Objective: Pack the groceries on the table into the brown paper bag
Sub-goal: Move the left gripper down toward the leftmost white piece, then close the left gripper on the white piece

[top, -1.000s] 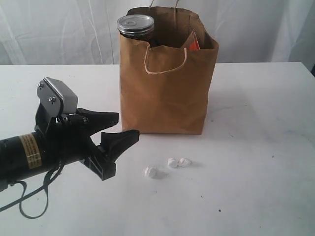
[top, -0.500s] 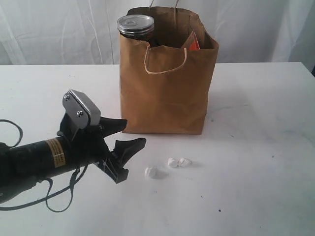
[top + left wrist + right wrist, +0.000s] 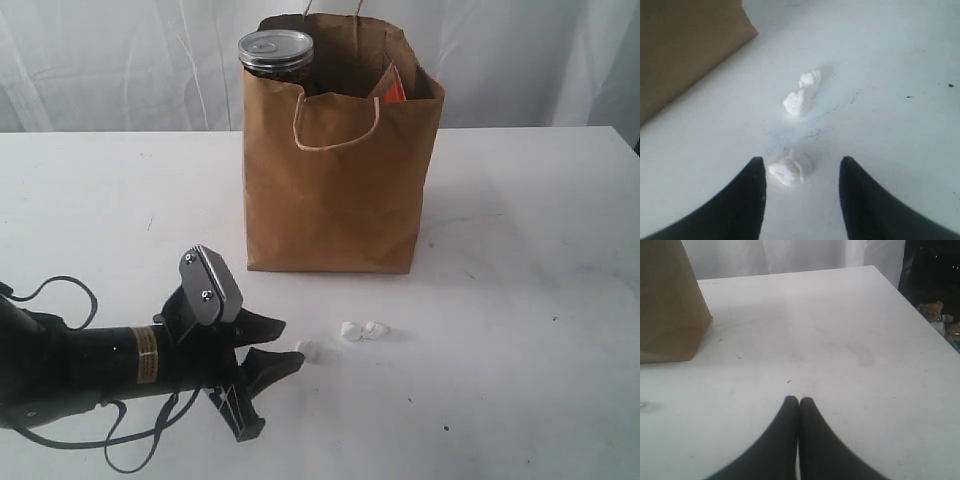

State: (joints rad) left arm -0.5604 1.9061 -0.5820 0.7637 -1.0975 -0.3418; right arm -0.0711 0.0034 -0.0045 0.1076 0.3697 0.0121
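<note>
The brown paper bag [image 3: 340, 190] stands upright at the middle back of the table [image 3: 520, 300]. A dark silver-topped can [image 3: 275, 52] and an orange-labelled pouch [image 3: 392, 88] stick out of its top. Three small white lumps lie in front of it: the nearest one [image 3: 309, 350] [image 3: 786, 170], then a close pair [image 3: 362, 330] [image 3: 802, 95]. My left gripper [image 3: 288, 342] [image 3: 801, 162] is open and low over the table, its fingertips either side of the nearest lump, which sits closer to one finger. My right gripper [image 3: 799, 400] is shut and empty, out of the exterior view.
The bag's corner [image 3: 667, 305] shows in the right wrist view, as does the table's edge [image 3: 900, 295] with dark space beyond. A loose cable [image 3: 60, 295] loops beside my left arm. White curtain hangs behind the table.
My left arm has dropped down to the tabletop and moved right, bringing its open fingers around the nearest white lump. Bag and lumps have not moved.
</note>
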